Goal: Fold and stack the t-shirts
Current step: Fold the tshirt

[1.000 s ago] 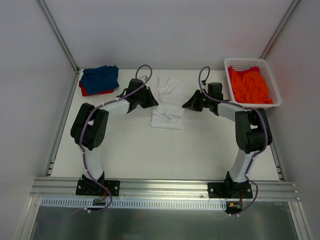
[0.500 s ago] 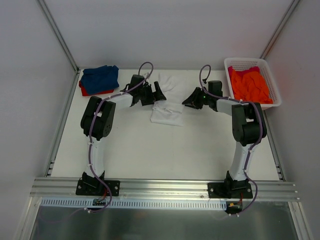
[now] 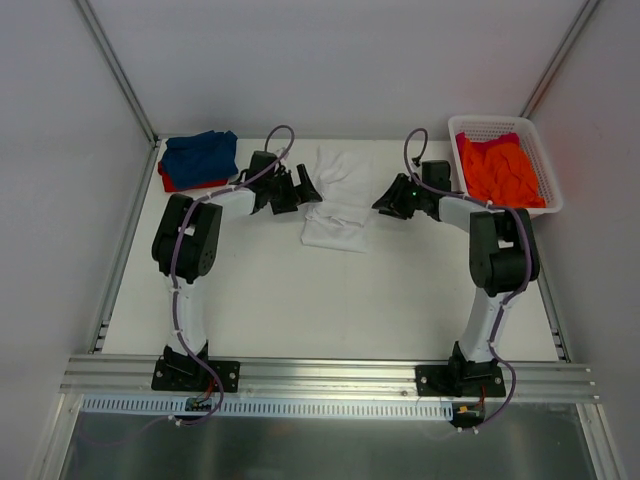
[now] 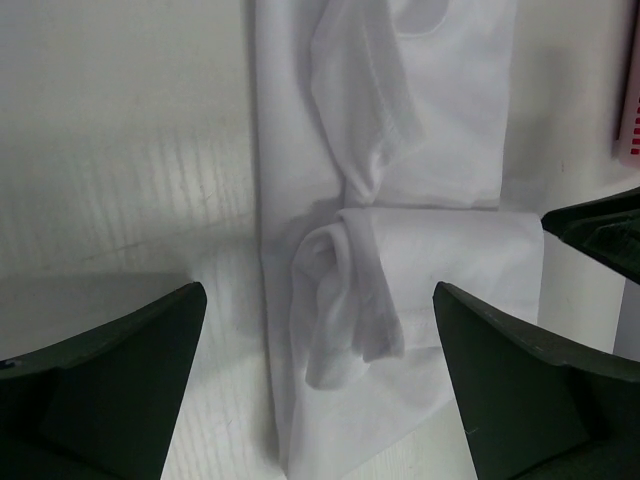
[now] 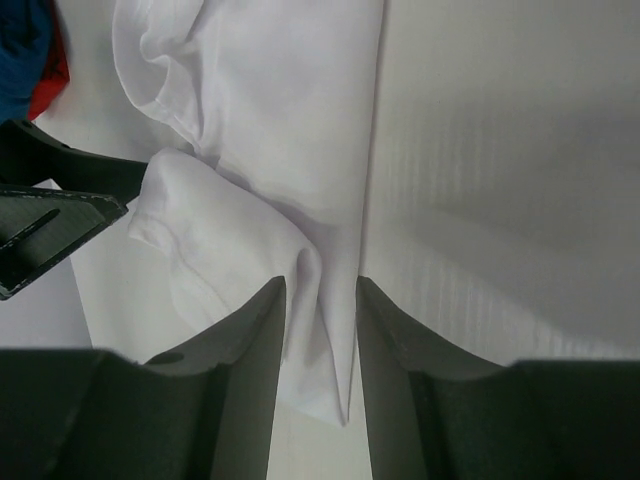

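The white t-shirt (image 3: pixel 336 200) lies partly folded at the table's far middle, its near part doubled over in rumpled layers (image 4: pixel 400 150). My left gripper (image 3: pixel 307 190) hovers at its left edge, jaws wide open (image 4: pixel 320 350) with bare table and cloth below them. My right gripper (image 3: pixel 385 204) sits at the shirt's right edge, jaws a narrow way open (image 5: pixel 320 284); a shirt corner (image 5: pixel 270 100) shows through the gap, not pinched. A folded blue t-shirt (image 3: pixel 200 154) rests on a red one (image 3: pixel 183 184) at the far left. An orange t-shirt (image 3: pixel 498 172) fills the basket.
The white lattice basket (image 3: pixel 490 122) stands at the far right corner against the wall rail. Grey walls close in the table on three sides. An aluminium rail (image 3: pixel 330 372) carrying both arm bases runs along the near edge.
Both grippers were shut on the white shirt's edges a second ago; both have opened and let it go, the left one widely. The left arm drew back leftward.
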